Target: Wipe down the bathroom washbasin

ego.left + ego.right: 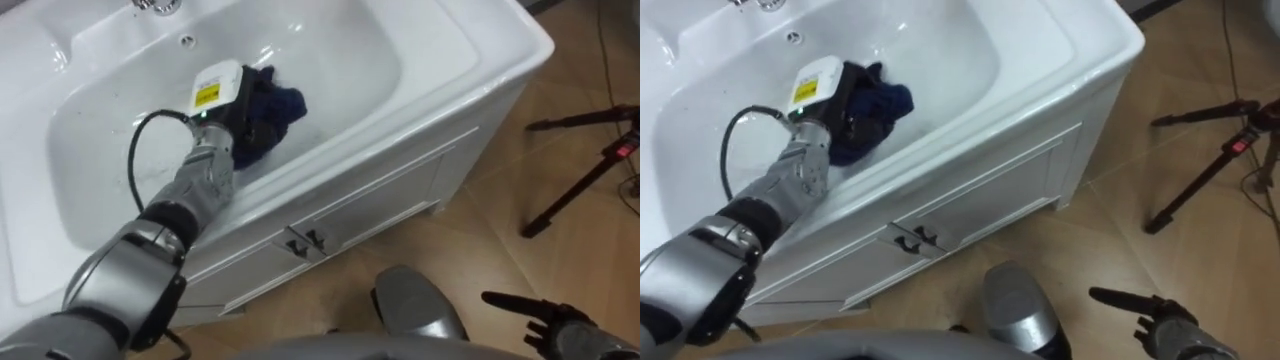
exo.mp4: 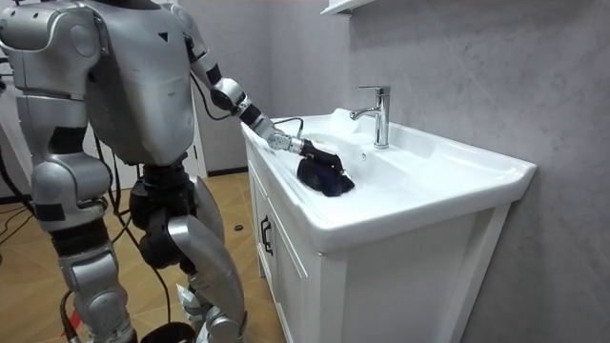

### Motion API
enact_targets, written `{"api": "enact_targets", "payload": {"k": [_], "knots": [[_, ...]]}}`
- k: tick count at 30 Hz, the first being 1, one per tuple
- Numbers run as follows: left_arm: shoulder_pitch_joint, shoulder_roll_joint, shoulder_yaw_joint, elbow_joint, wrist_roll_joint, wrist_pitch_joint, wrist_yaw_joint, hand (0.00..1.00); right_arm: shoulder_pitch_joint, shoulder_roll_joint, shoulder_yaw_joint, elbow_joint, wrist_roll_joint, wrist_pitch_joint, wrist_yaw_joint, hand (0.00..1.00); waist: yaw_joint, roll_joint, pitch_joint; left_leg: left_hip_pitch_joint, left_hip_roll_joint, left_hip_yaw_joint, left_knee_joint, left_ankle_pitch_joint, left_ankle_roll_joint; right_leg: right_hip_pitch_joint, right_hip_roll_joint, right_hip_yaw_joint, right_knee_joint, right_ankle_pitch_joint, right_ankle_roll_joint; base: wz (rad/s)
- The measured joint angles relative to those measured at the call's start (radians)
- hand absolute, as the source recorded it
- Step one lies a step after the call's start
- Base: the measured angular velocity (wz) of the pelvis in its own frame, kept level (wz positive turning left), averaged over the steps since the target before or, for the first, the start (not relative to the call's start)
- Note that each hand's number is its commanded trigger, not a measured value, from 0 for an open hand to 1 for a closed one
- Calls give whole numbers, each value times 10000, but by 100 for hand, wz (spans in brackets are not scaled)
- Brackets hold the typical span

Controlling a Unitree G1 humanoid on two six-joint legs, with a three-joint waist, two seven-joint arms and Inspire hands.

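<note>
A white basin [image 1: 340, 50] is set in a white vanity, and I stand at its front. A dark blue cloth [image 1: 280, 105] lies bunched on the basin's near slope. My left hand [image 1: 232, 112] reaches in from the lower left and sits on the cloth with its dark fingers curled down into it. In the room view the same hand [image 2: 313, 151] rests at the basin's front edge with the cloth [image 2: 329, 179] under it. My right hand [image 1: 545, 322] hangs low beside the cabinet, fingers straight, holding nothing.
A chrome faucet [image 2: 379, 114] stands at the back of the basin. Below the basin are white cabinet doors [image 1: 360, 205] with small dark handles. A black tripod [image 1: 590, 170] stands on the wooden floor to my right.
</note>
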Motion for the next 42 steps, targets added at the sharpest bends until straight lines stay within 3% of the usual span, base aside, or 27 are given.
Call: {"api": "enact_targets", "payload": {"k": [4,8,10,12,14,16,22,27,30,33,39,42], "knots": [[623,623,521,5,1291,562,-11,100,204,-6,-859,39,-12,18,18,0,276,221,-150,30,-13,-58,-88,48,-68,5,4,-57,-20,-28,-71,3],[1210,1324,611,-70,2001,826,154,100,376,-54,-1065,123,102,-3,12,0,617,355,-177,192,-36,-18,-120,99,-141,112,32,-36,-23,-62,-137,-2],[1576,1379,840,-206,2489,840,289,100,423,-104,-1191,230,45,2,87,0,783,414,-169,434,-47,-22,-257,132,-184,277,77,39,-100,-90,-162,-6],[2086,1408,1104,-473,2854,839,477,100,482,-189,-1536,387,-85,-2,194,0,788,574,-252,484,-23,-33,-303,141,-203,356,121,46,-193,-117,-147,-6],[2387,1412,1526,-717,3365,837,579,100,485,-194,-1948,416,-290,-4,224,0,823,622,-272,503,-24,-31,-341,166,-243,359,139,60,-191,-139,-155,-6],[2685,1431,1963,-972,4015,838,854,100,605,-217,-2305,395,-270,-22,210,0,1080,679,-296,499,10,-49,-324,196,-290,348,212,147,-219,-75,-254,-14],[3374,1437,2113,-1443,4453,867,1188,100,708,-295,-2631,369,-637,-15,216,0,1291,948,-305,753,60,-432,-429,267,-403,754,324,54,-511,-43,-348,-1],[3623,1436,2121,-1704,4542,972,1233,100,689,-256,-2714,61,-1036,-39,167,0,1329,906,-283,940,28,-712,-485,306,-466,885,322,5,-490,-143,-430,2],[3732,1435,2114,-2110,4530,1259,1086,100,625,-163,-2613,-93,-1037,-54,119,0,1331,712,-238,932,1,-740,-452,305,-471,878,277,-41,-317,-266,-466,8],[3646,1356,2111,-2174,4521,1478,1026,100,666,-15,-2380,-247,-1025,-90,94,0,1324,544,-251,926,32,-798,-452,332,-514,919,274,-194,-369,-298,-525,13],[2881,1039,1687,-2032,4142,1815,429,100,601,31,-1766,-250,-653,-226,-57,0,1235,450,-193,804,31,-1031,-414,333,-518,887,256,-326,-381,-306,-548,10],[2529,513,1617,-2063,3845,2174,271,100,386,40,-1390,23,-651,-226,-119,0,1148,319,-98,683,20,-1065,-373,334,-520,789,220,-348,-357,-307,-539,6]]}}
